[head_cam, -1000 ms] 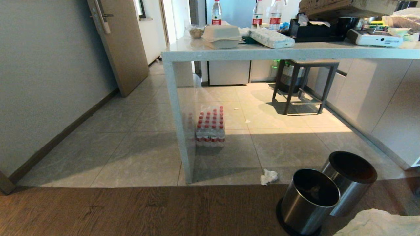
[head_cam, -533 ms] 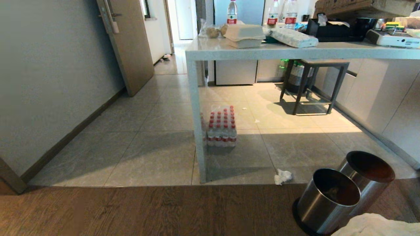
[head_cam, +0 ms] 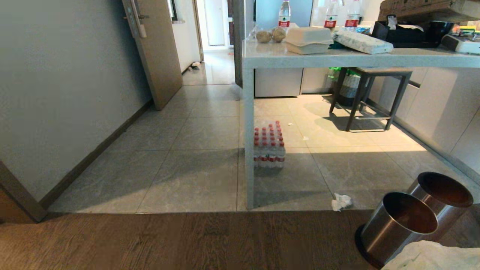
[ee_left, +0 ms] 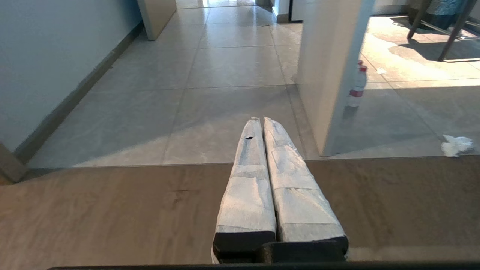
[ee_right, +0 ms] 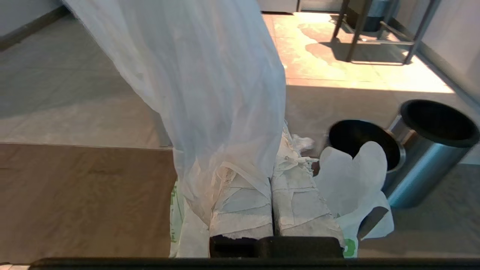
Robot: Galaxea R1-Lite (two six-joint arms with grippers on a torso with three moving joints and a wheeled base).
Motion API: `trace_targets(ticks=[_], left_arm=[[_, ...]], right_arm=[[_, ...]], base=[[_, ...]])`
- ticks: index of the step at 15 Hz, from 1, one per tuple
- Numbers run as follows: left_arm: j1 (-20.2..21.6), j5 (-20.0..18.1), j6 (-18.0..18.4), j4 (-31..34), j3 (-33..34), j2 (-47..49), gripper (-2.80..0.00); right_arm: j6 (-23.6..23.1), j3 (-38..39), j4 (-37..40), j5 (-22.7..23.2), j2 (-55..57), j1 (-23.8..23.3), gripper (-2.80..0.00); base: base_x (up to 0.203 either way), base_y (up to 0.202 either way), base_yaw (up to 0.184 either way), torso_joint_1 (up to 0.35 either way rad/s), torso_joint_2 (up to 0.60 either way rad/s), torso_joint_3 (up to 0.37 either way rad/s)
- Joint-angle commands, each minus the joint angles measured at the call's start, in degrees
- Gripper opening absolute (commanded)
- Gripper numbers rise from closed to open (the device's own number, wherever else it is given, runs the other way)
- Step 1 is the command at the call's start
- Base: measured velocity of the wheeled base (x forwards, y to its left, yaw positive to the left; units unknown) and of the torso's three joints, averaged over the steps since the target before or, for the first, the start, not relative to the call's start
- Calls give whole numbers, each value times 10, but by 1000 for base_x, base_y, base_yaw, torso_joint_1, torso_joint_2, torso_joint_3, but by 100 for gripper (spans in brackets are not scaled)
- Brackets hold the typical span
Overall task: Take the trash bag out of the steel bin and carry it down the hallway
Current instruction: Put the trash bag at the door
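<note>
The trash bag [ee_right: 210, 93], thin white plastic with green print, hangs from my right gripper [ee_right: 273, 150]. The taped fingers are shut on its gathered top and the film drapes over them. In the head view only a white fold of the bag [head_cam: 431, 257] shows at the bottom right corner. The steel bin [head_cam: 397, 225] stands just beyond it on the wood floor, its mouth [ee_right: 352, 133] dark and open. My left gripper [ee_left: 261, 119] is shut with nothing in it and points at the tiles. The hallway [head_cam: 213, 67] opens at the far end past the door.
A second steel bin [head_cam: 442, 195] stands behind the first. A white table leg [head_cam: 248, 142] stands ahead, with a pack of red-capped bottles [head_cam: 269, 148] and a crumpled tissue [head_cam: 341, 202] close to it. A stool [head_cam: 371, 97] is to the right, and a wall and a door [head_cam: 157, 52] to the left.
The whole head view has slid to the right, so the camera has swung left. The hallway opening shows more. The bins and the table keep their places relative to each other.
</note>
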Motion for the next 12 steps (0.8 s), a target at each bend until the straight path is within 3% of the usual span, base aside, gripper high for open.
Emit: trace_targets(ticks=[1, 12], left_arm=[[0, 0, 0, 0, 0, 0, -280], [0, 0, 0, 0, 0, 0, -280]], right_arm=[[0, 0, 0, 0, -22, 0, -280], [0, 0, 0, 0, -22, 0, -280]], base=[[0, 194, 0, 2, 5, 3], [0, 191, 1, 2, 1, 2]])
